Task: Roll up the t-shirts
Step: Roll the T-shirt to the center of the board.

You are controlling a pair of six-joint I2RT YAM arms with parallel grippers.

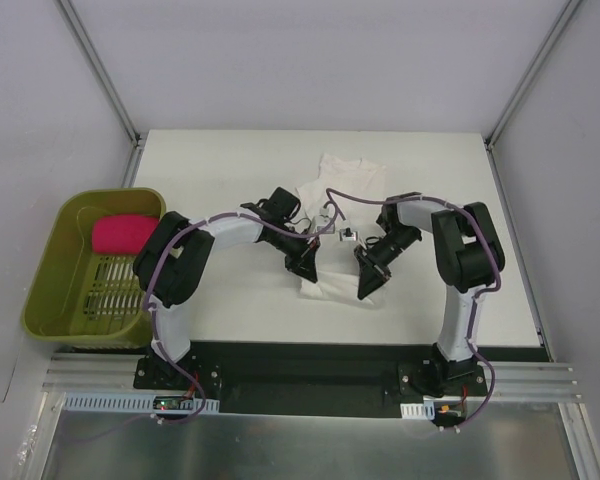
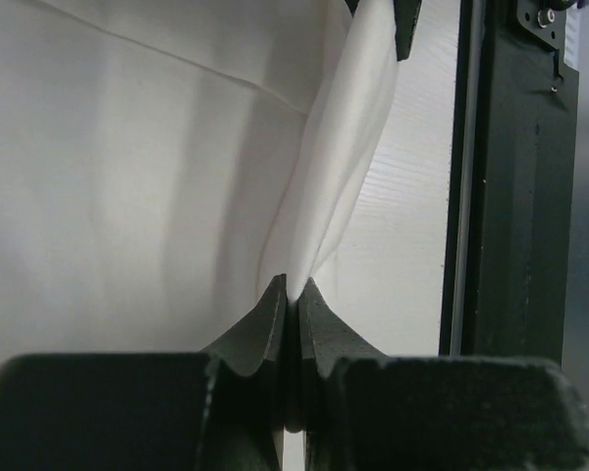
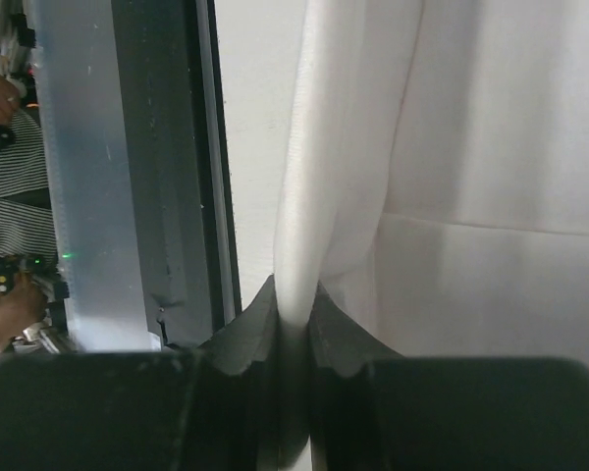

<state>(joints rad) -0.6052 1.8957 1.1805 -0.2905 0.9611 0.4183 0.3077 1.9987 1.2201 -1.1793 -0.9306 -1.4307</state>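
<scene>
White cloth is pinched at its near edge by both arms: the left gripper [image 2: 293, 289] and the right gripper [image 3: 294, 294] each clamp tight on a raised fold of the white t-shirt [image 1: 342, 185]. To their left, a bright pink rolled bundle [image 1: 120, 233] lies in a green basket [image 1: 45, 265] beside the table [image 1: 430, 180]. Beyond the grippers, the shirt lies rumpled mid-table, stretching toward the back.

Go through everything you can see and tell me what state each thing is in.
white t-shirt: unrolled on the table, near edge pinched up
green basket: upright
pink t-shirt: rolled up, lying in the green basket
left pincer: shut on the white t-shirt
right pincer: shut on the white t-shirt
</scene>
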